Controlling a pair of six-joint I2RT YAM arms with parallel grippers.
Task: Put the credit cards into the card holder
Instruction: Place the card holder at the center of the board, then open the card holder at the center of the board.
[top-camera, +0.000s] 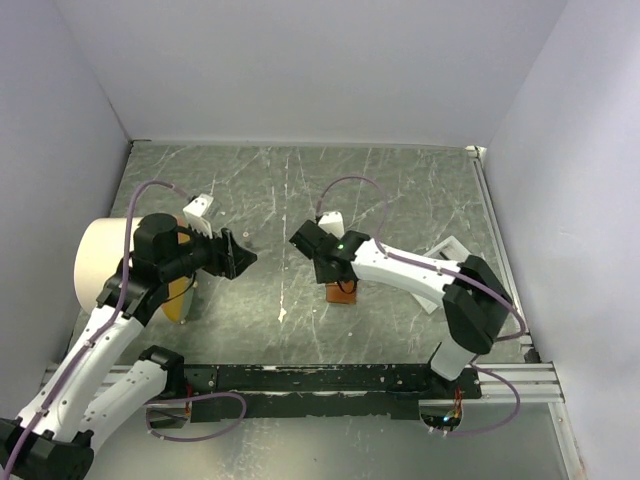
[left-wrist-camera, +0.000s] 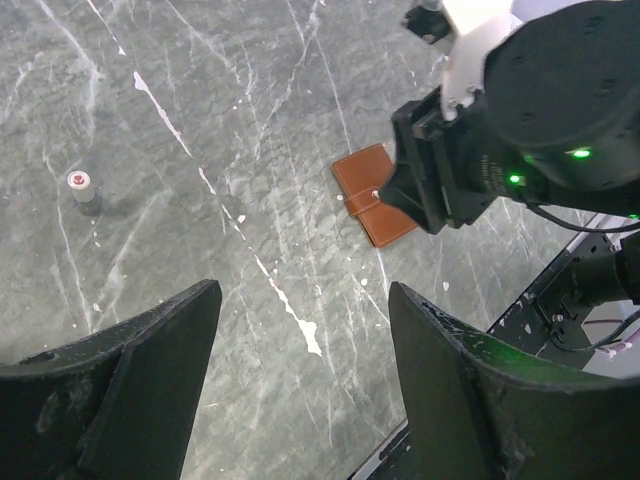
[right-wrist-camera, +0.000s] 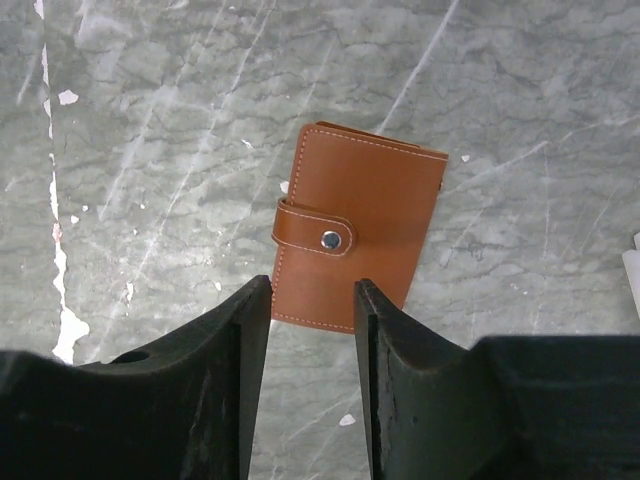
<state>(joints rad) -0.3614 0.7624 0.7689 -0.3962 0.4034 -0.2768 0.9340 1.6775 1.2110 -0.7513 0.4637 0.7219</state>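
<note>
Because the card holder (right-wrist-camera: 355, 240) lies flat on the counter (top-camera: 400, 200) with its strap snapped over the front, the likeliest trouble is a poor grip. The leather offers the blunt fingers only a thin edge. A descent that catches just the near edge may push the holder across the smooth stone, or tip it, rather than lift it. With the snap closed, no card can go in until the strap is undone, and prying at so small a button could make a finger skid off.

No credit cards can be made out. A tan-orange shape beside the left arm in the top view is too hidden to name, and whether any cards already sit inside the holder cannot be told. The two wrists are also near each other, so a careless reach inward by either arm risks a knock.

The right arm stretches from its base towards the middle of the counter, its wrist bent downward. The right claw (right-wrist-camera: 312, 290) hangs over the holder's near edge, its jaws parted and grasping nothing. The left arm is raised at the elbow and angled towards the centre. The left claw (left-wrist-camera: 303, 293) is spread wide and released, held above bare counter and facing the holder and the other wrist.
</note>
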